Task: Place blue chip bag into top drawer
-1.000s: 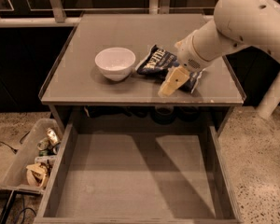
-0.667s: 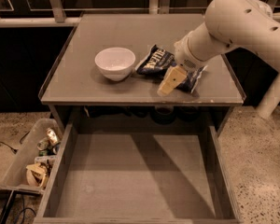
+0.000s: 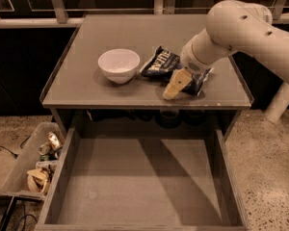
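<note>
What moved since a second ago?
The robot's arm swung a little toward the bowl, while its tool stayed low at the chip bag, by its near edge. I can't see that it grabbed or dropped anything. The chip bag, the bowl and the open drawer stayed where they were.

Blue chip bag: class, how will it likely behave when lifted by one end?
Probably floppy: the blue chip bag looks crinkled and lies unevenly, so its free end may sag. Likely light, being a small snack bag. Its film might slip in the gripper, which sits over its right end near the front edge of the table.
</note>
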